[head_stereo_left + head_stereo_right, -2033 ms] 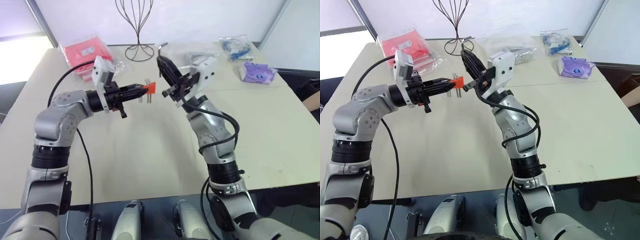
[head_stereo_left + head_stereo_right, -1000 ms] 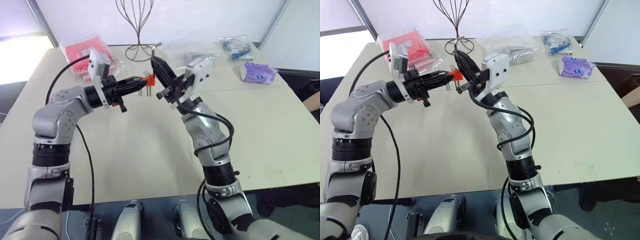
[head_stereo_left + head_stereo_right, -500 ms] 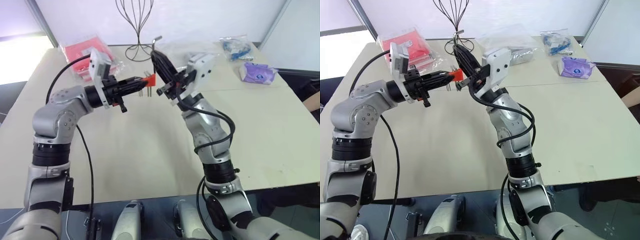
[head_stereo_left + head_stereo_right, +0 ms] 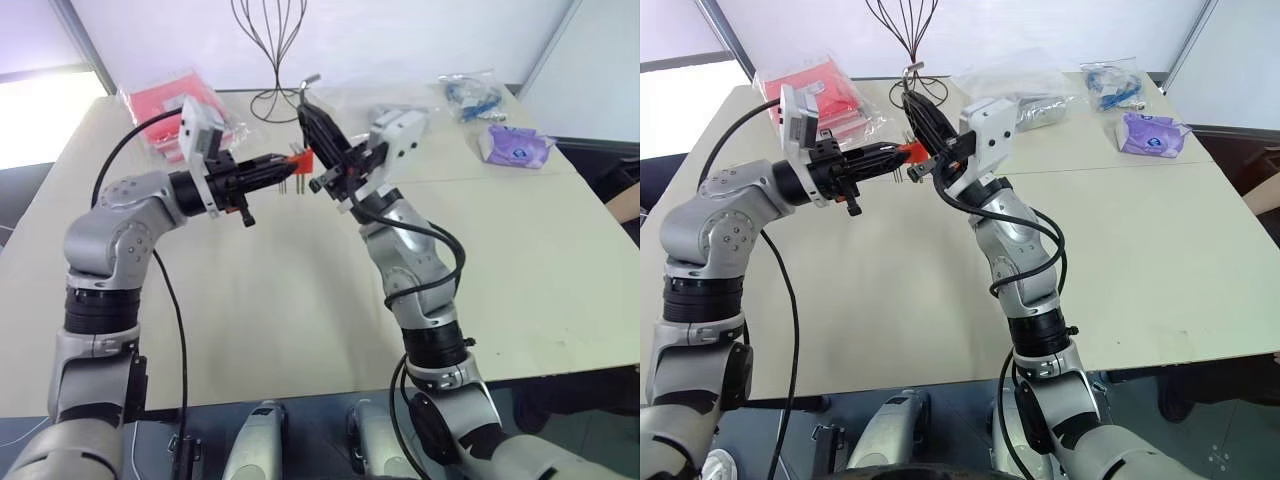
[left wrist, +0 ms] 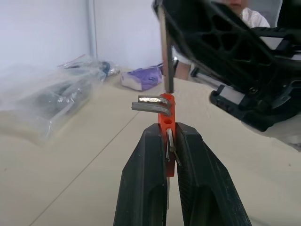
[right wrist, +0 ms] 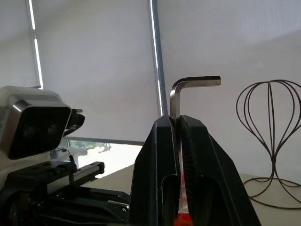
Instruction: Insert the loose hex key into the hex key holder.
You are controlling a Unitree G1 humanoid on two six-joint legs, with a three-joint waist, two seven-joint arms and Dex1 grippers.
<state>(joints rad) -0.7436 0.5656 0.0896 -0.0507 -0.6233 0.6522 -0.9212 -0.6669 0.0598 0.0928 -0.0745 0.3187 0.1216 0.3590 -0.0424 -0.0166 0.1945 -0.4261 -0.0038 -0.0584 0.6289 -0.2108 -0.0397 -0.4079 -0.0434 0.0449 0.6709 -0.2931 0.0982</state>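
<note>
Right pincer point(image 6: 175, 123) pinches the loose hex key point(image 6: 181, 94), bent end above its fingertips, long shank aimed down at the holder point(image 5: 167, 123). Left pincer point(image 5: 170, 136), clamped on that orange block, steadies it above the bench point(image 4: 300, 300) for insertion.

The loose hex key point(image 6: 181, 92) is smooth grey metal; the hex key holder point(image 5: 168, 121) is matt orange-red plastic.

Upright hex key point(image 6: 176, 106) atop orange holder point(image 5: 167, 125)

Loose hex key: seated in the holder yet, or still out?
Cannot tell. The key, pinched by the right gripper, meets the holder's top edge; the hole is hidden.
</note>
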